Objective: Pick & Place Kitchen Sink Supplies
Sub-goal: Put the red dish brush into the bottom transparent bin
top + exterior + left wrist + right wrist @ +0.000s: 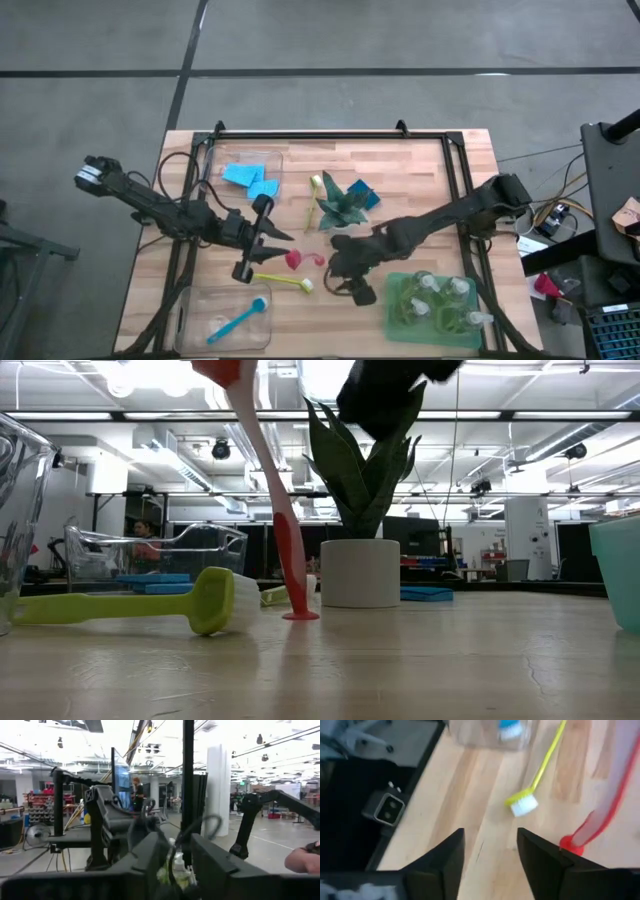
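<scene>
A red-pink brush [305, 261] stands tilted, its small end [300, 615] on the table, its handle [602, 805] rising out of the low view; I see no gripper on it. A yellow-green brush [285, 282] lies flat beside it, white bristles [522, 806] toward my right gripper [490, 855]. That gripper [338, 282] hovers open over bare wood, pointing down toward the near left. My left gripper [285, 237] is raised left of the red brush, pointing right, and its fingers [145, 865] stand apart with nothing between them. Pump bottles [440, 300] stand in the green tray [398, 322].
A blue brush [238, 320] lies in the clear bin [190, 300] at the near left. Blue sponges [250, 178] sit in a clear bin at the far left. A potted plant [340, 205] stands mid-table. A black frame [330, 133] borders the table.
</scene>
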